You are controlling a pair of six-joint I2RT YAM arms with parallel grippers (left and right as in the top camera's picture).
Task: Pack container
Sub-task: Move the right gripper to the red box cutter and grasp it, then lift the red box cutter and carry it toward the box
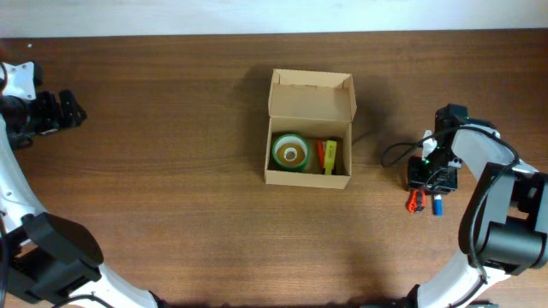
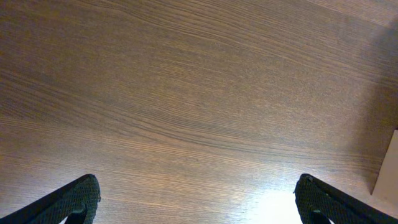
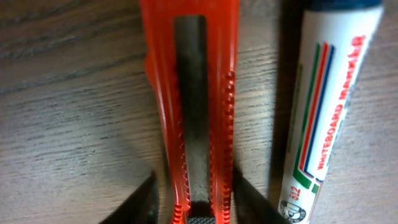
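The container (image 1: 311, 103), a tan cardboard box with its lid flap standing open, sits mid-table. Inside it lie a green tape roll (image 1: 290, 152) and yellow and orange items (image 1: 326, 156). At the right, my right gripper (image 1: 428, 183) points down over an orange utility knife (image 1: 416, 202) lying beside a whiteboard marker (image 1: 437, 205). In the right wrist view my right gripper (image 3: 194, 177) has its dark fingers against both sides of the knife (image 3: 160, 93), with the marker (image 3: 329, 93) just to the right. My left gripper (image 1: 73, 109) rests far left, open (image 2: 198, 202) over bare wood.
The table is dark brown wood (image 1: 171, 214). A corner of the box (image 2: 387, 168) shows at the right edge of the left wrist view. The right arm's cable (image 1: 396, 152) loops between the box and the right gripper.
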